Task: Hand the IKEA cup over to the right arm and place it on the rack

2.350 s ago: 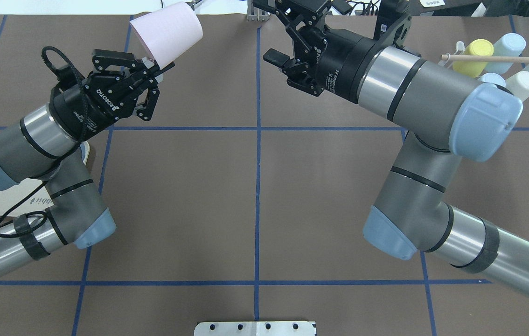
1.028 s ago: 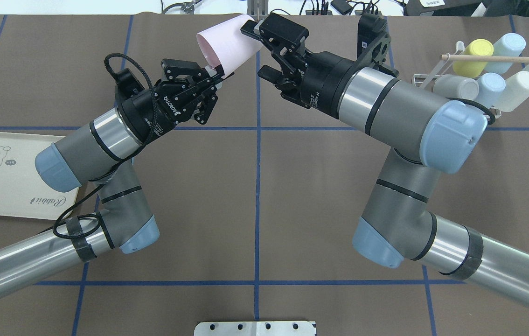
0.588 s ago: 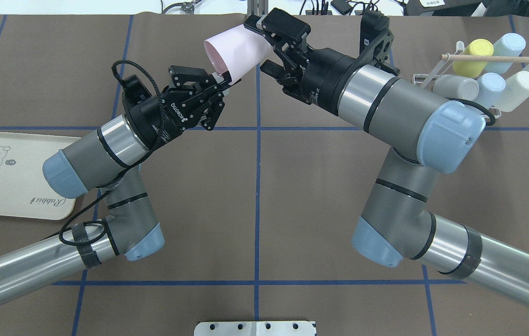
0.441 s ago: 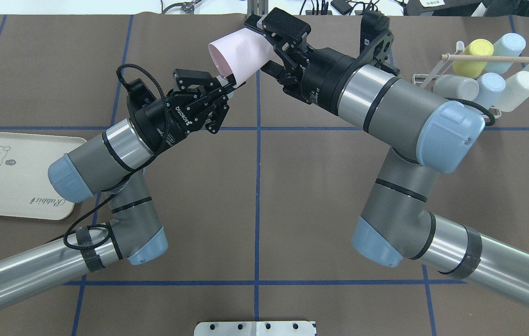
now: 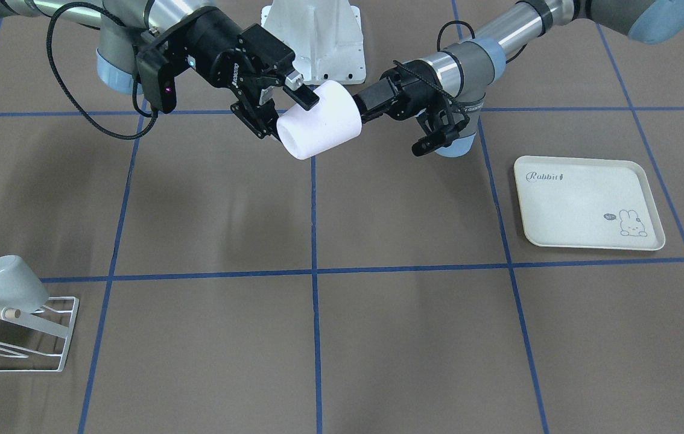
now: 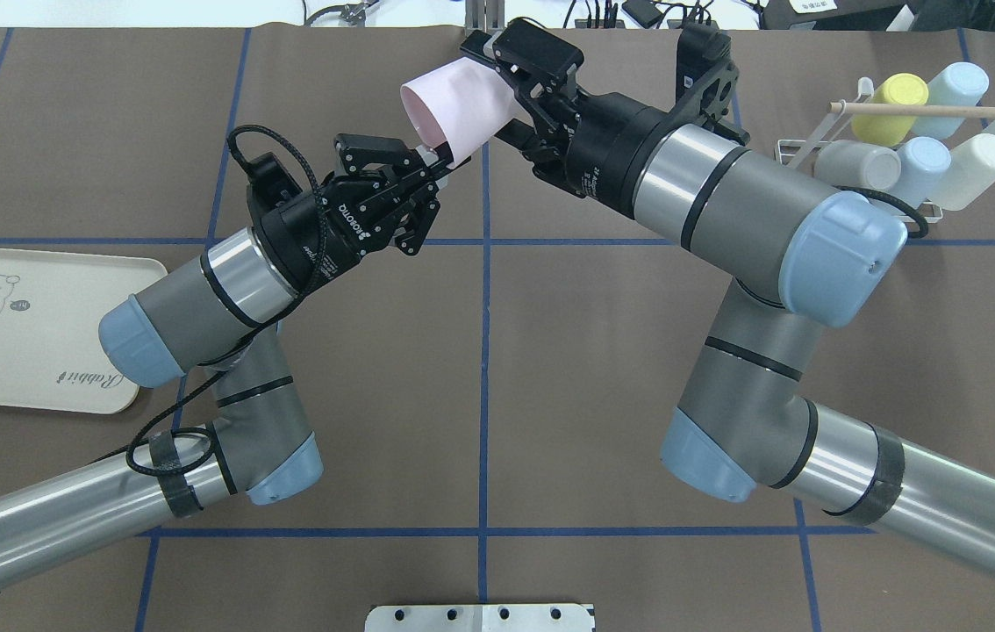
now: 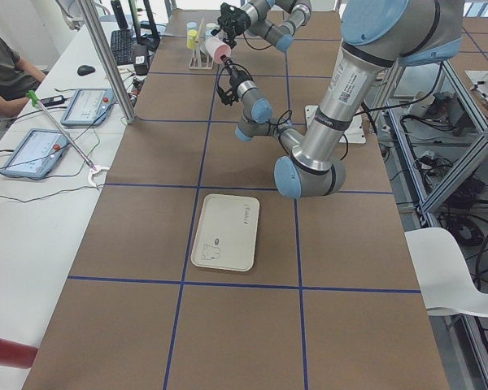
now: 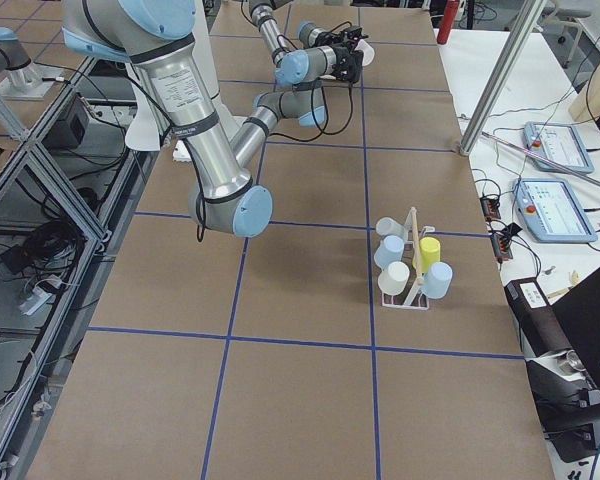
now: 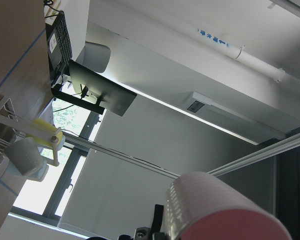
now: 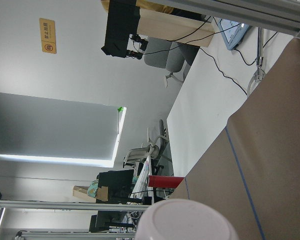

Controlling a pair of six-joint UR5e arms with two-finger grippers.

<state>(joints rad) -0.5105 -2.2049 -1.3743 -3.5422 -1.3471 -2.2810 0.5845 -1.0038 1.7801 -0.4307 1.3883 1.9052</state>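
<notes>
IKEA cup [image 6: 462, 105], pale pink, hangs in the air on its side over the 12 o'clock edge of the counter [image 6: 357, 395], caught between the two arms and touching nothing below. The left arm [image 6: 199, 298] reaches up from 8 o'clock, and the left jaws are pinched narrow on the cup's open rim, which faces 8 o'clock. The right arm [image 6: 726, 193] comes in from 4 o'clock; the right jaws stand wide, one finger on each side of the cup's closed end, as the front-facing view shows best. Whether their pads already press the wall is too fine to tell, but I judge they have not clamped.

So the step in hand is the hand-over itself, at the point where the receiver brackets the cup and the giver has it.

The next move calls for the right jaws to close firmly on the closed end before the left jaws let go of the rim; then the left arm should back off toward 8 o'clock, clear of the open mouth. After that the right arm must carry the cup to the rack [image 5: 71, 333] at 2 o'clock, where the other cups [image 6: 891, 107] sit about the wooden rod [image 6: 927, 111], and find a free prong. The cream tray [image 6: 41, 333] at 9 o'clock plays no part.
</notes>
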